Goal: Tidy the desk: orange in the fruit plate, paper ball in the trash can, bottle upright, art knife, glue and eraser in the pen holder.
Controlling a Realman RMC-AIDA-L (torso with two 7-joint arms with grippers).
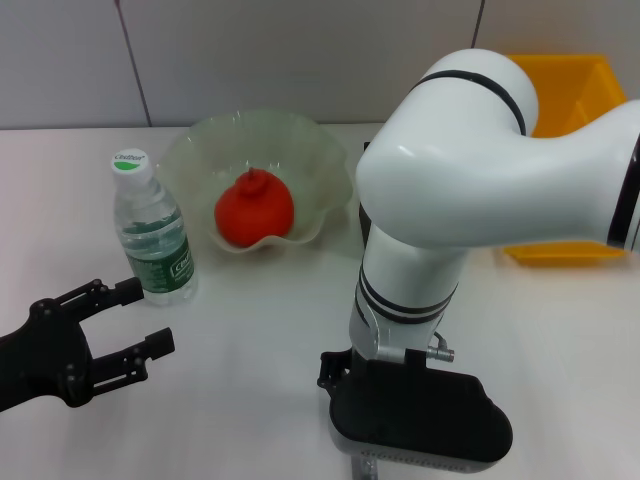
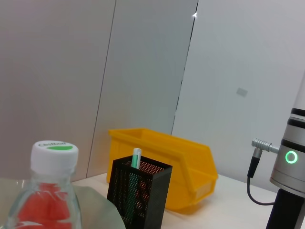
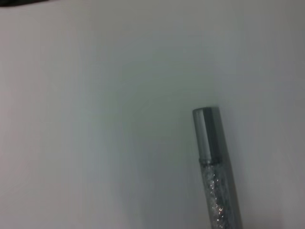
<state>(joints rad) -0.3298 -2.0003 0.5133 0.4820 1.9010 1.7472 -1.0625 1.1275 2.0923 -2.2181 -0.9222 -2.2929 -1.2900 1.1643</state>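
Observation:
The bottle (image 1: 152, 230) stands upright on the white table, left of the fruit plate (image 1: 200, 140), which holds the orange (image 1: 255, 210). My left gripper (image 1: 148, 318) hovers open just in front of the bottle with nothing between its fingers. The left wrist view shows the bottle's cap (image 2: 55, 152) and the pen holder (image 2: 138, 195) with the art knife (image 2: 136, 158) standing in it. My right gripper's black body (image 1: 420, 415) hangs low over the table's front. The right wrist view shows the glue (image 3: 214, 167) lying on the table. Eraser and paper ball are out of view.
The trash can (image 1: 565, 90) stands at the back right, behind my bulky white right arm (image 1: 460, 160), which hides the pen holder in the head view. In the left wrist view the trash can (image 2: 167, 157) sits just behind the pen holder.

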